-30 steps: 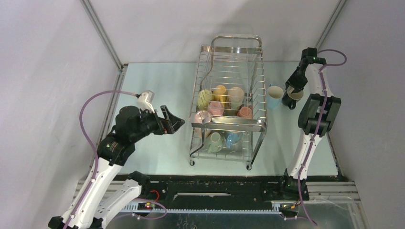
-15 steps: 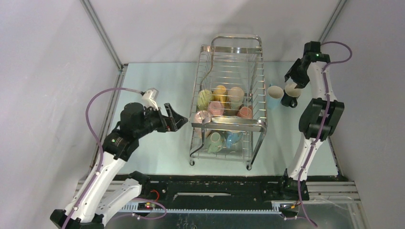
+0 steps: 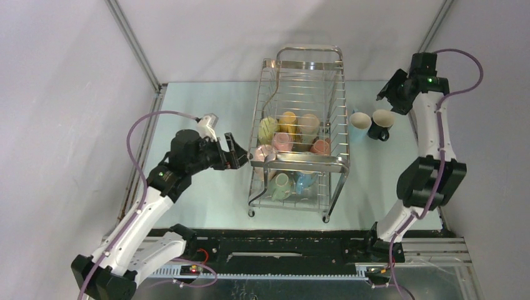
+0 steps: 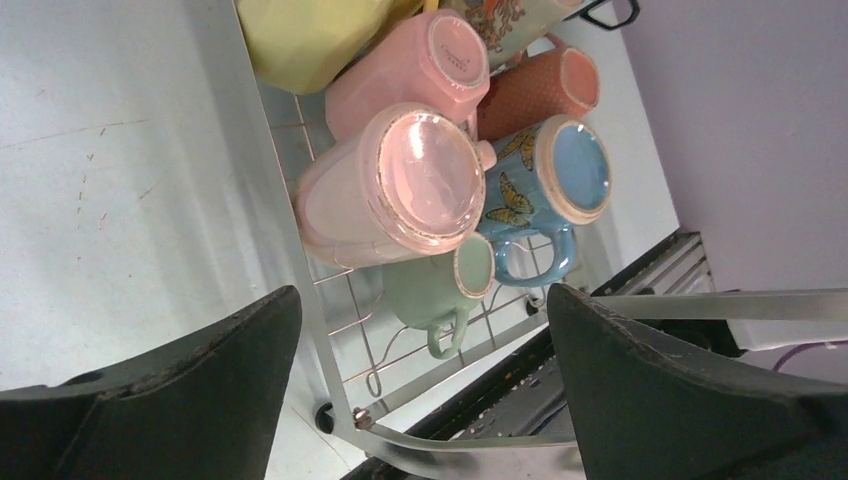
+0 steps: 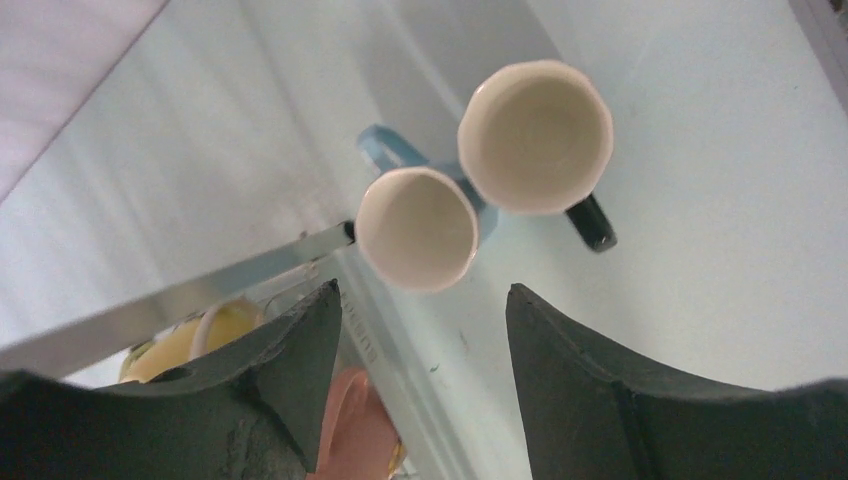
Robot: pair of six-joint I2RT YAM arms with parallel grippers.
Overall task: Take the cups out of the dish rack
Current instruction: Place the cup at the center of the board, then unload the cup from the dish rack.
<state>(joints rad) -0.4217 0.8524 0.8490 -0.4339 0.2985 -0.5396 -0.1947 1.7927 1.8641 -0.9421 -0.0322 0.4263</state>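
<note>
We hold the left gripper [image 3: 239, 153] wide open beside the dish rack [image 3: 300, 164], ready to span the pale pink cup [image 4: 400, 185] at its corner. The right gripper [image 5: 425, 295], jaws apart and empty, hovers above the light blue cup [image 3: 358, 125] and black cup [image 3: 380, 124], which stand unloaded on the table [image 3: 206, 106].

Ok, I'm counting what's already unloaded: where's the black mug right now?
In the top view, the black mug stands upright on the table right of the dish rack, beside the light blue mug.
</note>
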